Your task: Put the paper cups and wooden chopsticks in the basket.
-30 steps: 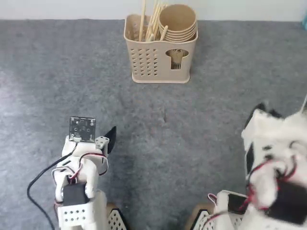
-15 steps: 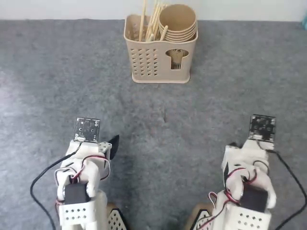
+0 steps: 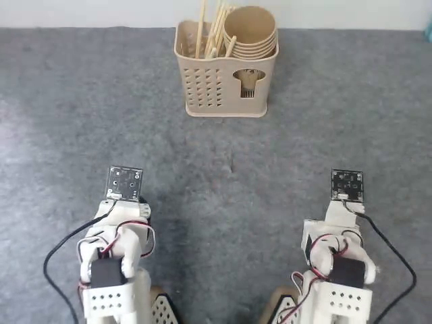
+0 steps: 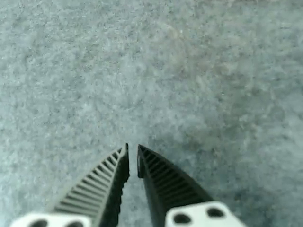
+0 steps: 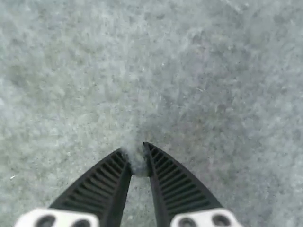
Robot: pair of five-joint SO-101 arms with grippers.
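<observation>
The beige slotted basket (image 3: 216, 88) stands at the far middle of the grey carpet. A stack of paper cups (image 3: 251, 30) sits in its right part, and several wooden chopsticks (image 3: 214, 27) stand upright in its left part. The left arm (image 3: 115, 236) is folded back at the near left and the right arm (image 3: 337, 243) at the near right, both far from the basket. My left gripper (image 4: 133, 149) is shut over bare carpet with nothing in it. My right gripper (image 5: 135, 150) is shut too, its tips close to the carpet.
Grey carpet (image 3: 229, 162) stretches between the arms and the basket. A pale wall edge (image 3: 81, 13) runs behind the basket.
The right arm has swung back from a blurred raised pose and settled folded at the near right. The left gripper's black finger, earlier sticking out sideways, has closed in.
</observation>
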